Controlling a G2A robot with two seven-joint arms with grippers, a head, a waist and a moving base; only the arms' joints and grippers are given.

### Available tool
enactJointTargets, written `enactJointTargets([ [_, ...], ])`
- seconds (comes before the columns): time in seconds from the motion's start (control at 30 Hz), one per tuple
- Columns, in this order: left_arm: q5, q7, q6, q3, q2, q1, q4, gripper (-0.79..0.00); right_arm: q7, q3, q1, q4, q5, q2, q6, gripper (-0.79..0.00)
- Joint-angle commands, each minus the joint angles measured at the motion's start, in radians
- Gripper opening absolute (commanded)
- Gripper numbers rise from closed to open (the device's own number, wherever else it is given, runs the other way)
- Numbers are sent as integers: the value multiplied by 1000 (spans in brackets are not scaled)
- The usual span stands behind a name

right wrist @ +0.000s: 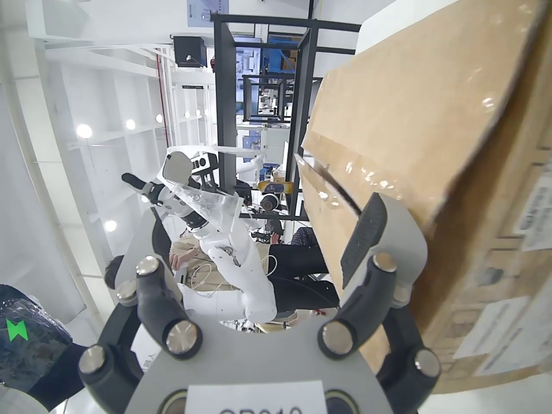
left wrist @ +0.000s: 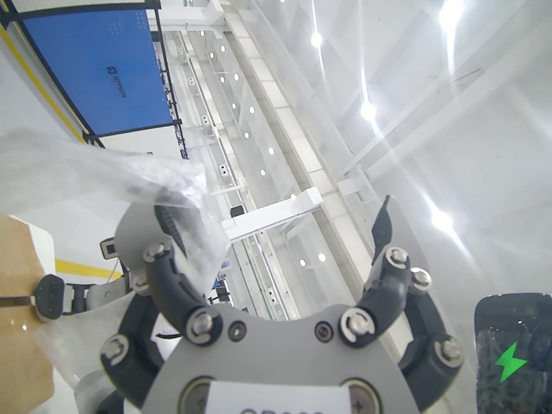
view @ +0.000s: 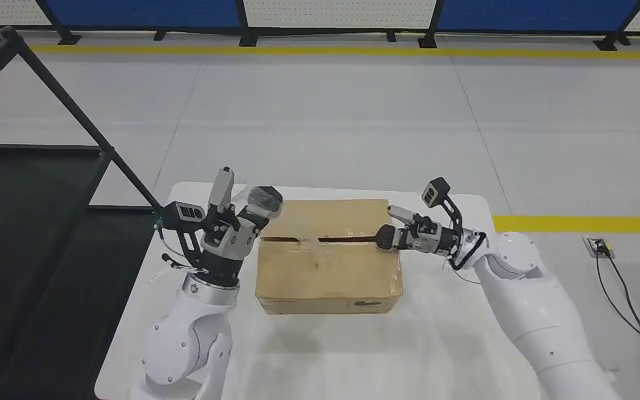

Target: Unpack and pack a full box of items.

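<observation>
A brown cardboard box (view: 330,265) lies shut in the middle of the white table (view: 440,340), with a slit along its top seam (view: 330,240). My left gripper (view: 243,195) is raised by the box's left end, pointing upward and open. A crumpled strip of clear tape (left wrist: 86,174) clings to one of its fingers (left wrist: 172,226), away from the other. My right gripper (view: 392,226) stands open at the right end of the seam. One pad (right wrist: 366,234) rests against the box (right wrist: 409,109) top beside the slit. The left gripper with its tape (right wrist: 207,202) is seen far off.
A black metal frame (view: 60,120) stands off the table's left side. White table surface lies bare in front of the box and to its right. Blue panels (view: 140,12) line the far wall.
</observation>
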Motion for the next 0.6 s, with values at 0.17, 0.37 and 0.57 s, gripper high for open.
enactJointTargets([
  [0.17, 33, 70, -76, 103, -16, -64, 58, 0, 26, 19, -61, -89, 136, 0, 103, 0],
  [0.37, 44, 126, -172, 189, -35, -134, 145, 0, 55, 22, -84, -105, 273, -8, 208, 0],
  [0.57, 76, 173, -243, 248, -52, -178, 198, 0, 133, 10, -61, -53, 378, -19, 298, 0],
])
